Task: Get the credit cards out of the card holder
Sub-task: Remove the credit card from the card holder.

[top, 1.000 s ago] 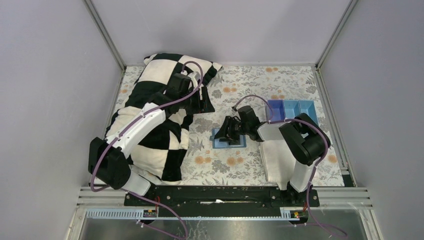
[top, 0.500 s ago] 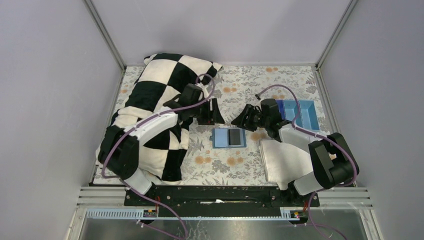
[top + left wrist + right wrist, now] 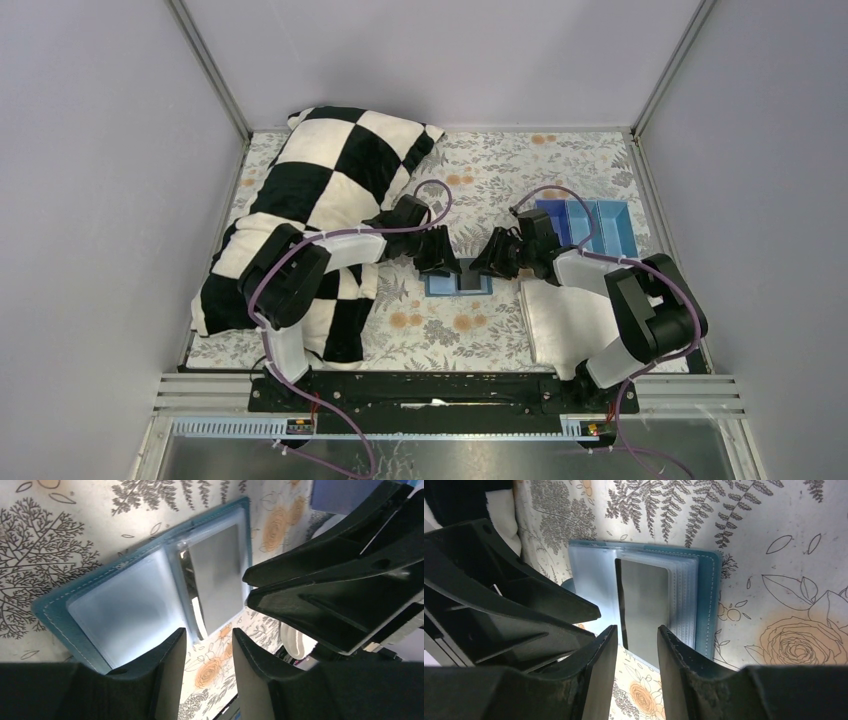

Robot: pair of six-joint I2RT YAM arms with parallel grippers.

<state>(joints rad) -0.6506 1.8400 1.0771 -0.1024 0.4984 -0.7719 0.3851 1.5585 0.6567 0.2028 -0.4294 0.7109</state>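
Note:
The blue card holder [image 3: 441, 286] lies open on the floral tablecloth, with clear sleeves showing. A grey card [image 3: 468, 281] sits in the right-hand sleeve. My left gripper [image 3: 441, 263] hovers over the holder's left edge and my right gripper [image 3: 489, 263] over its right edge, facing each other. In the left wrist view the holder [image 3: 125, 610] and the card [image 3: 217, 580] lie just beyond my left gripper [image 3: 209, 645], which is open and empty. In the right wrist view my right gripper [image 3: 636, 640] is open and empty just in front of the card [image 3: 644, 600] and the holder [image 3: 706, 595].
A black-and-white checkered pillow [image 3: 330, 185] lies at the back left, under my left arm. A blue compartment tray [image 3: 592, 225] stands at the right. A white cloth [image 3: 560, 320] lies under my right arm. Grey walls enclose the table.
My left gripper has moved from over the pillow down to the holder's left side. My right gripper drew back to the right, then returned to the holder's right side.

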